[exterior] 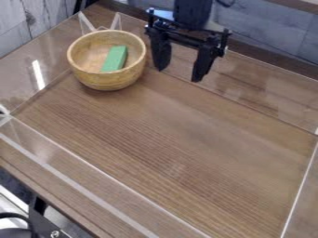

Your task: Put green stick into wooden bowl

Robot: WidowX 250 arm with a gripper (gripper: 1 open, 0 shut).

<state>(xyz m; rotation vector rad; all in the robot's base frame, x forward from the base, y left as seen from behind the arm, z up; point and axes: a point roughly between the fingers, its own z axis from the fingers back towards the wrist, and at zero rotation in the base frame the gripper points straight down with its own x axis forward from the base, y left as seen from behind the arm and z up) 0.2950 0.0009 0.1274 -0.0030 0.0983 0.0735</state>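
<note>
The green stick (115, 59) lies inside the wooden bowl (107, 61), leaning against its paler inner wall. The bowl stands on the wooden table at the far left. My gripper (181, 65) hangs to the right of the bowl, just above the table, with its two black fingers spread wide apart and nothing between them. It is apart from the bowl.
The wooden table top (174, 139) is ringed by low clear plastic walls (37, 79). A grey wall rises behind the gripper. The table's front edge runs along the bottom left.
</note>
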